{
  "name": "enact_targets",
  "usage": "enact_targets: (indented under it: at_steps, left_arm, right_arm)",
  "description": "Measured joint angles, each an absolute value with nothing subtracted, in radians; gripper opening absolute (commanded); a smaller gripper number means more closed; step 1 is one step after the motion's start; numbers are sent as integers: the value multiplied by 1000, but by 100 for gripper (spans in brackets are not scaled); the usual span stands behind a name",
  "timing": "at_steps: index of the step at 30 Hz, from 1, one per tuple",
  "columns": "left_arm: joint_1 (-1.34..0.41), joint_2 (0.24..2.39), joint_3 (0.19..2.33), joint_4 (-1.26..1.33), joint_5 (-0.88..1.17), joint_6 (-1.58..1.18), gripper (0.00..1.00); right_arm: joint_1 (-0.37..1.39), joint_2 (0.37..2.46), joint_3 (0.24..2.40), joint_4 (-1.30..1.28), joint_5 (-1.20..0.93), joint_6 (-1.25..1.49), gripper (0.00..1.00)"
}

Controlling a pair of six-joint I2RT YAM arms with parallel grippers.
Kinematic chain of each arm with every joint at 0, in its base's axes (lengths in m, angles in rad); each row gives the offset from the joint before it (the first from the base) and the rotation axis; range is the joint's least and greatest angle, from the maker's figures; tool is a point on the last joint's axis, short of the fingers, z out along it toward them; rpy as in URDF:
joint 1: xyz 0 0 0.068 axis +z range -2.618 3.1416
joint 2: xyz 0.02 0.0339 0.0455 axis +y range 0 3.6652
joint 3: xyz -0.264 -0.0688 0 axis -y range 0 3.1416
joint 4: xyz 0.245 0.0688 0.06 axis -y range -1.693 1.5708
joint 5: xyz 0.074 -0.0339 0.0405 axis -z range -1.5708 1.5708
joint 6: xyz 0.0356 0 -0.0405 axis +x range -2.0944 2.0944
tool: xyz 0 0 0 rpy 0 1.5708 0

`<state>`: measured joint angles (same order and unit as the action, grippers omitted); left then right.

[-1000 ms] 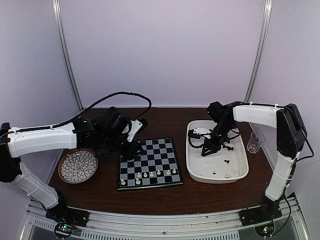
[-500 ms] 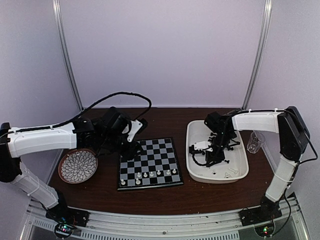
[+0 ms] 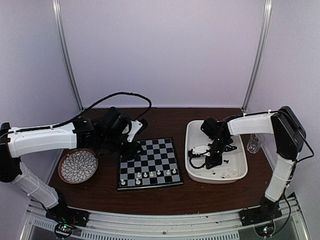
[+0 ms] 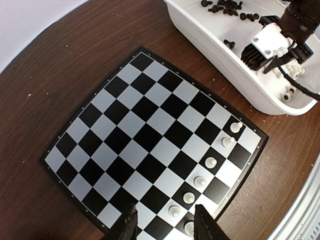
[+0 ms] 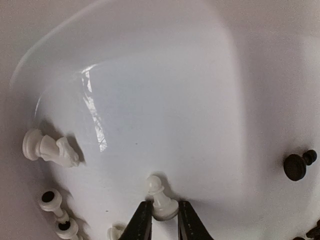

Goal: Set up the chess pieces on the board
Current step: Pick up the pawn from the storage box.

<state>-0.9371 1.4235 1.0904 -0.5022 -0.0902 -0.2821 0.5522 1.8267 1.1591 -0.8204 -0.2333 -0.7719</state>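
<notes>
Well, only the fingertips of the right gripper (image 5: 161,222) make it into its wrist view, cut off at the bottom edge. They're pinching the base of a white pawn (image 5: 159,197) down in the white tray (image 5: 150,75); whether it's clear of the tray floor, I can't tell. More white pieces (image 5: 52,202) are clipped by the lower left corner, a white knight (image 5: 47,147) lies on its side, and a black piece (image 5: 296,166) sits off to the right, too small to name.

Over on the other side, the left gripper (image 4: 165,225) hovers above the board (image 4: 145,130), fingers spread, nothing between them. White pawns (image 4: 211,162) stand in a row along one side of the board.

From above: a dark brown wooden table (image 3: 165,200), pale walls (image 3: 160,50), a patterned plate (image 3: 78,165) left of the board and a clear cup (image 3: 255,142) beside the tray.
</notes>
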Motion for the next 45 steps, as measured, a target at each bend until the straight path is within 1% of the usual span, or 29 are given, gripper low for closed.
enact_targets:
  at_steps: [4, 11, 18, 20, 23, 27, 31, 37, 39, 40, 41, 42, 44, 45]
  left_arm:
    - [-937, 1424, 1090, -502, -90, -282, 39]
    - [-937, 1427, 1090, -500, -81, -282, 39]
    - [-937, 1443, 1091, -478, -37, -282, 39]
    - [-937, 1453, 1093, -458, -6, -285, 39]
    - [-939, 1480, 1113, -437, 29, -289, 39]
    - [-943, 1498, 1124, -415, 52, -290, 39]
    - [-945, 1498, 1124, -416, 63, -290, 39]
    - [-945, 1498, 1124, -415, 64, -294, 39]
    - [-945, 1498, 1124, -415, 64, -297, 39]
    - [-945, 1498, 1124, -415, 64, -298, 39]
    - [-945, 1498, 1124, -415, 64, -299, 39]
    - [-945, 1498, 1124, -415, 64, -300, 39]
    - [-945, 1498, 1124, -415, 64, -302, 39]
    - [-945, 1498, 1124, -414, 64, -302, 39]
  right_arm:
    - [552, 1827, 1159, -819, -235, -757, 12]
    - [548, 1806, 1158, -817, -251, -753, 11]
    - [535, 1654, 1160, -819, -282, -755, 12]
    - [533, 1625, 1161, -819, -292, -755, 16]
    - [532, 1618, 1166, -826, -302, -757, 29]
    - [532, 1649, 1167, -850, -332, -788, 39]
    - [535, 1706, 1155, -885, -389, -832, 44]
    - [563, 1797, 1140, -917, -453, -871, 49]
    - [577, 1824, 1141, -913, -464, -868, 53]
    - [579, 1824, 1142, -909, -472, -864, 54]
    - [584, 1823, 1142, -897, -472, -857, 53]
    - [591, 1823, 1142, -877, -472, -846, 49]
    - [608, 1823, 1137, -818, -466, -819, 36]
    - [614, 1823, 1135, -795, -456, -814, 32]
